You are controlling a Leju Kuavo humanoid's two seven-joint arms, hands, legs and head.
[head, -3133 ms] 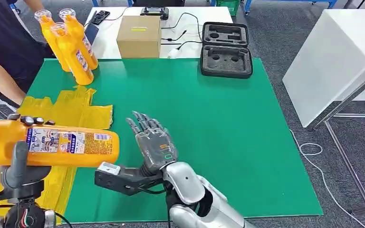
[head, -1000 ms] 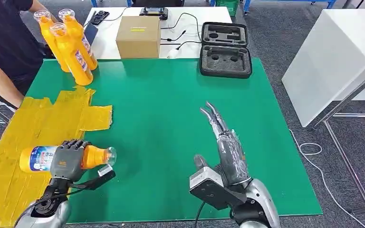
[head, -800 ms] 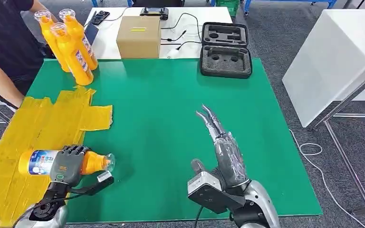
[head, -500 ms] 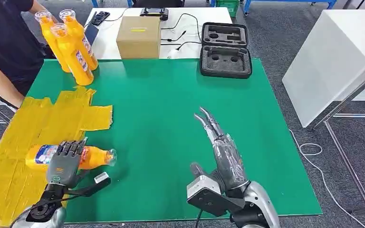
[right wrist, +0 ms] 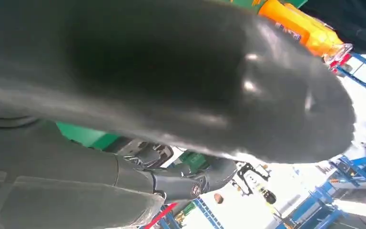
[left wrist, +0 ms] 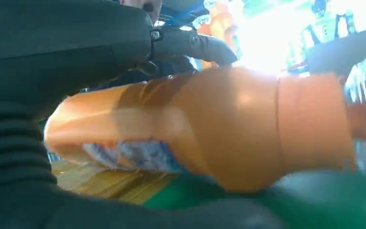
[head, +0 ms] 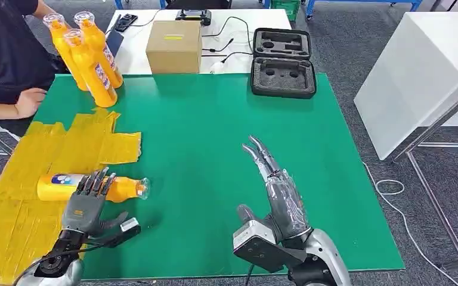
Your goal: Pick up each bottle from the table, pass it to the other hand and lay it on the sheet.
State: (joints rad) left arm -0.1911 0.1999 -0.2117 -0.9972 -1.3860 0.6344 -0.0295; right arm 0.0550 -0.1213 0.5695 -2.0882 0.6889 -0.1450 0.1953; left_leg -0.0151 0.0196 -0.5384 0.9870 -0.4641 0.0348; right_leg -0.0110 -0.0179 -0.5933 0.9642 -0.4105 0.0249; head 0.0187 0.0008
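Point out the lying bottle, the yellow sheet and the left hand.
lying bottle (head: 53, 186): head view, on its labelled body.
yellow sheet (head: 48, 152): head view, on a bare patch.
left hand (head: 85, 202): head view, on its back.

Beyond the green mat (head: 226, 149): cardboard box (head: 174, 45), open black foam-lined case (head: 283, 62), a person's hand (head: 28, 101) at the edge.

Silver arms, grey and dark many-fingered hands.
The right hand (head: 280, 193) has a glossy grey-silver back and slim dark pointed fingers (head: 256, 152); a boxy black-and-silver wrist block sits behind it, joined to a rounded silver forearm. The left hand (head: 84, 202) is matte grey with dark fingers, a small marking on its back, thin black cables along the wrist, and a small white-tipped black module beside it.
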